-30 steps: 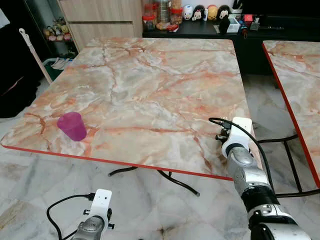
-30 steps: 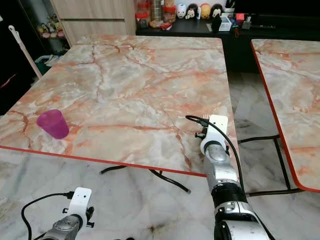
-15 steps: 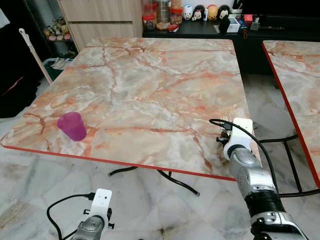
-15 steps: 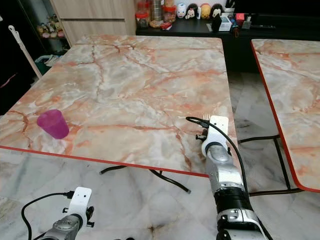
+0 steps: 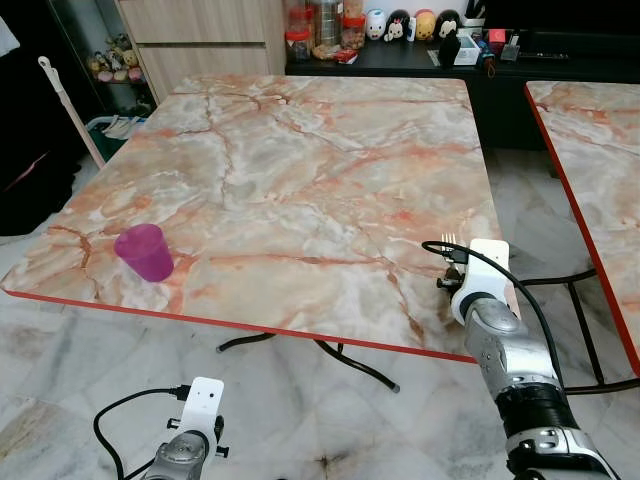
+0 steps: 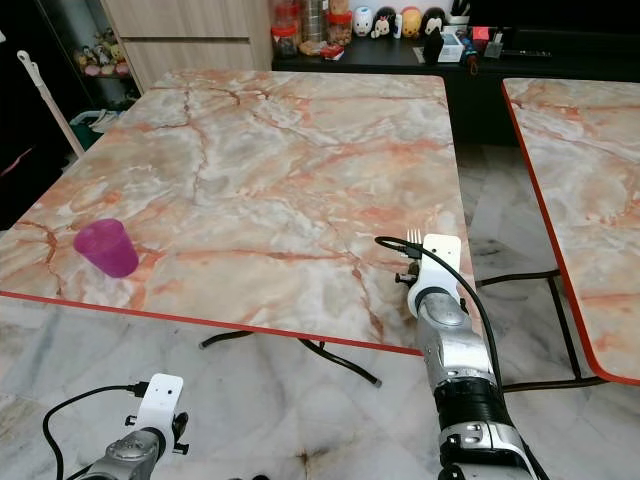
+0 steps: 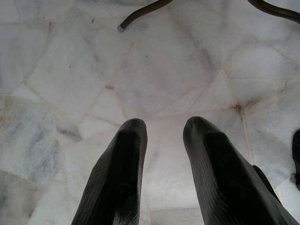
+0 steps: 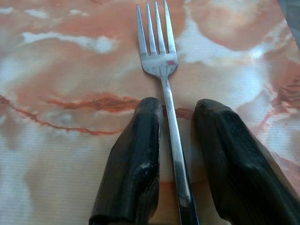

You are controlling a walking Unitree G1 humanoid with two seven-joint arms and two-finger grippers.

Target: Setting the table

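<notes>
A silver fork (image 8: pixel 161 65) lies flat on the marble table (image 5: pixel 300 150), tines pointing away, near the table's front right corner; its tines (image 5: pixel 449 240) peek out beyond my right wrist. My right gripper (image 8: pixel 180 105) is low over the table, open, one finger on each side of the fork's handle. The handle runs close along one finger (image 8: pixel 140 140) and stands apart from the other. A purple cup (image 5: pixel 144 252) stands upright near the front left edge. My left gripper (image 7: pixel 161 126) hangs open over the floor, below the table's edge.
A second marble table (image 5: pixel 590 130) stands to the right across a narrow gap. Black table legs (image 5: pixel 350 362) cross the tiled floor underneath. At the back, a dark sideboard (image 5: pixel 420 55) carries jars and figurines. A wooden cabinet (image 5: pixel 200 40) and a mop handle (image 5: pixel 70 110) stand at the left.
My right arm has drifted slightly right and toward the table's near edge. The fork's tines have barely shifted. The cup and left arm are unchanged.
</notes>
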